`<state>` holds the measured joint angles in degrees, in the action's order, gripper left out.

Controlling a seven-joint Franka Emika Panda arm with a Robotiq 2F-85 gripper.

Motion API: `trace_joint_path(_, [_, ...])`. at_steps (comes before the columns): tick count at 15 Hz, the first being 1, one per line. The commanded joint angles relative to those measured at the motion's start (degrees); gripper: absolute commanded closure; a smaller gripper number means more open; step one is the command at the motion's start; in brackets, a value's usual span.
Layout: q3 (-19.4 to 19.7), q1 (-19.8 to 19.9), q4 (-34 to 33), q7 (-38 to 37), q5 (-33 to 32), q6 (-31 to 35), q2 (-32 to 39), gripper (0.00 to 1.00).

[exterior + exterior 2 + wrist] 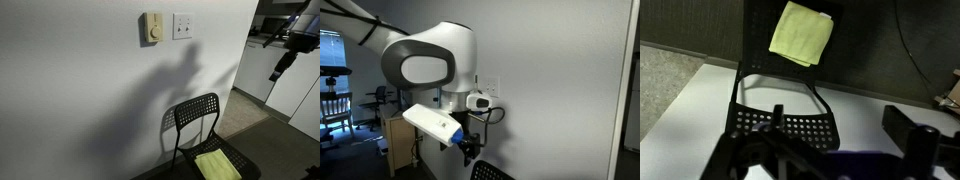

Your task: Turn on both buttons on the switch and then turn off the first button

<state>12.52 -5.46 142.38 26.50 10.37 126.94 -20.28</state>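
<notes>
Switch point(183, 25) too small to read; hand point(277, 69) indistinct.

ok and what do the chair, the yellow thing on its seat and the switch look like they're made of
The chair looks like matte black painted metal or moulded plastic: its back is a thin sheet punched with rows of small holes. The yellow thing is probably soft cloth: it is folded with limp edges and no shine. The switch looks like smooth white plastic, but it is too small to tell more.

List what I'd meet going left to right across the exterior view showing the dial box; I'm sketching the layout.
beige dial box → switch → yellow cloth → gripper. The chair spans too widely to place.
</notes>
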Motion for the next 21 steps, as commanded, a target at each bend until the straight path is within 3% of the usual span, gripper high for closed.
trace_joint_path(1, [-1.34, 1.38, -0.11, 0.38, 0.56, -0.22, 0.10, 0.00])
trace_joint_path(5, [-3.25, 1.30, -3.59, 1.59, -4.65, -3.16, 2.22, 0.00])
trace_joint_path(10, [-6.42, 0.92, -12.32, 3.36, -13.77, -11.49, 7.22, 0.00])
trace_joint_path(21, [-12.19, 0.60, -32.55, 23.91, -26.81, -14.46, 21.98, 0.00])
